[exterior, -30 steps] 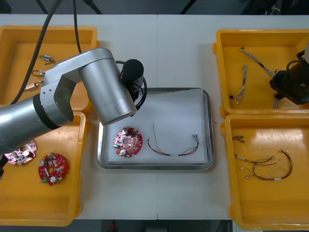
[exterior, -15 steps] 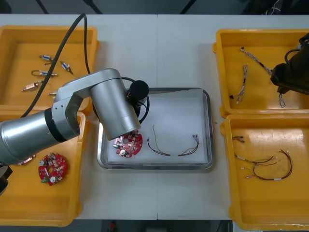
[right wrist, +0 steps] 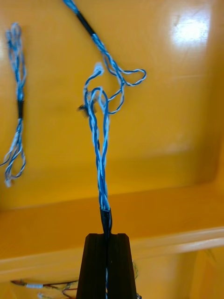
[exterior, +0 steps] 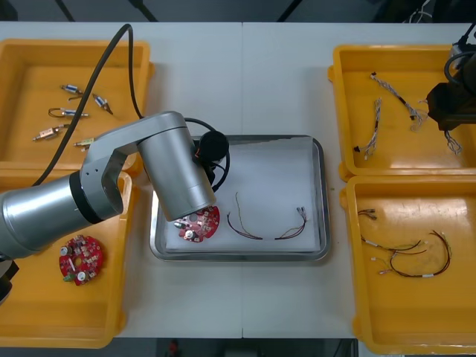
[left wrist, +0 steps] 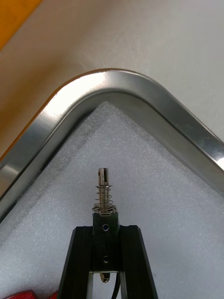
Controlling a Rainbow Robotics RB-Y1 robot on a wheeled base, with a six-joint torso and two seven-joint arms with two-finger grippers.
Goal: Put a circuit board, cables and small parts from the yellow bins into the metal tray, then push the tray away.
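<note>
While over tray (left wrist: 112, 80), metal part (left wrist: 103, 189) (between left fingers (left wrist: 78, 264))

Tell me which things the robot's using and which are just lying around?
Using: small metal part in left jaws, over metal tray; blue and white cable in right jaws, over yellow bin.
Lying around: spare circuit board, other small metal parts.

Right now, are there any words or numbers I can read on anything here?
No text here can be read.
Red circuit board in the metal tray: any print is too small to read.
Small metal part held in the left pincer over the tray's corner: no markings.
Blue and white cable held in the right pincer over a yellow bin: no label.
</note>
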